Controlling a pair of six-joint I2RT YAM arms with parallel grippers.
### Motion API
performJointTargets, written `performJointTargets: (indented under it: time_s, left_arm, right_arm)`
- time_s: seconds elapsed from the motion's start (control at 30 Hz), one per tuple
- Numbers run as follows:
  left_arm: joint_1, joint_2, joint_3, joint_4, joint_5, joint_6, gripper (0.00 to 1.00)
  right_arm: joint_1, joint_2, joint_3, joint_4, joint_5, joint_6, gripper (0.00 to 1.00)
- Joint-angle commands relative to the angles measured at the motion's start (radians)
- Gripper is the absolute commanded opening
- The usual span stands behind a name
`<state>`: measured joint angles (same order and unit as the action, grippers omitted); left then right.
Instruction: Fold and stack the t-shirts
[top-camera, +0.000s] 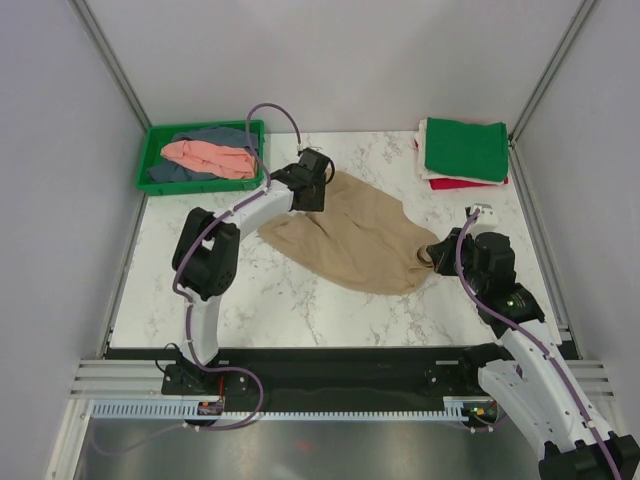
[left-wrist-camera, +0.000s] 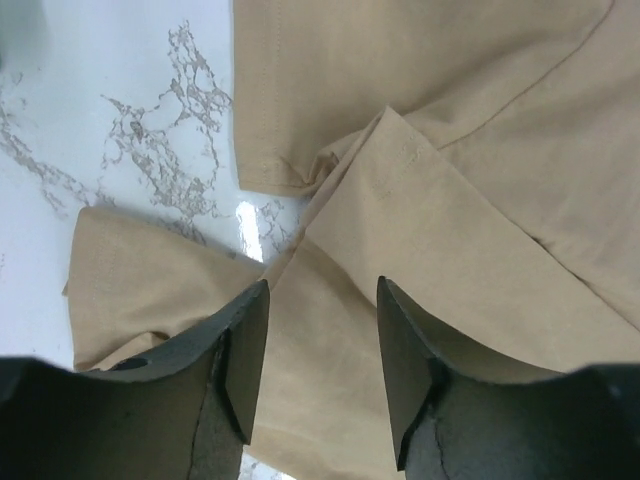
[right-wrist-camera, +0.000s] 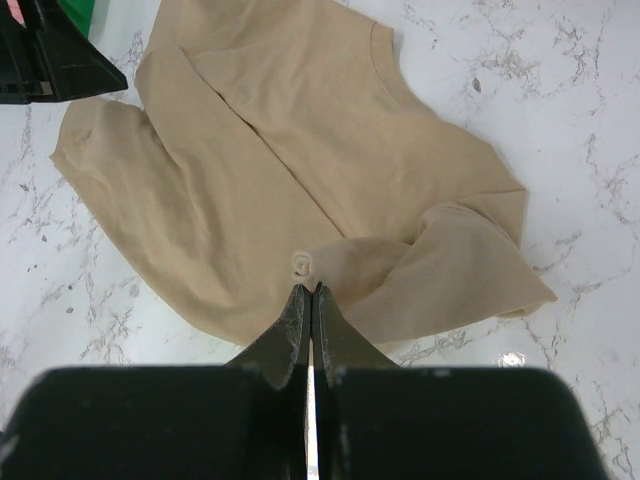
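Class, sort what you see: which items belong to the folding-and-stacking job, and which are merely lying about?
Job: tan t-shirt, spread on the marble table; pink t-shirt and grey-blue t-shirt in the green tray; folded green t-shirt atop red t-shirt.
Lying about: green tray; marble table.

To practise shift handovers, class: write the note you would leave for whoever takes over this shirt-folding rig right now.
Left claw: open above the tan t-shirt, holding nothing.
Right claw: shut, pinching the tan t-shirt's right edge.
Done: dark green t-shirt lies folded on the red t-shirt, far right.
To do: tan t-shirt lies rumpled mid-table, not folded; salmon pink t-shirt and grey-blue t-shirt wait crumpled in the green tray, far left.
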<state>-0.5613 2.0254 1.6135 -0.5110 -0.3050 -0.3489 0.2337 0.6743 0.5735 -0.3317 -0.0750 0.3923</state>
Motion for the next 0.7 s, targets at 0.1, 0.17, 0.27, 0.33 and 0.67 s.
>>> performJointTargets:
  time_s: [0.1,0.17,0.27,0.33,0.67]
  left_arm:
    - [0.06,0.102,0.095,0.055,0.069,-0.001,0.56]
    - [0.072,0.122,0.115,0.066,0.107,-0.001,0.56]
    - [0.078,0.144,0.132,0.083,0.15,0.011,0.56]
    - [0.078,0.157,0.141,0.094,0.164,0.019,0.54]
    - [0.078,0.136,0.112,0.155,0.277,0.028,0.52]
  right_arm:
    - [0.001,0.002,-0.003,0.037,-0.014,-0.009,0.0]
    - [0.001,0.004,-0.003,0.039,-0.016,-0.009,0.0]
    - [0.0,0.007,-0.004,0.039,-0.017,-0.009,0.0]
    - [0.001,0.007,-0.004,0.039,-0.019,-0.007,0.0]
    - [0.001,0.022,-0.006,0.04,-0.023,-0.009,0.0]
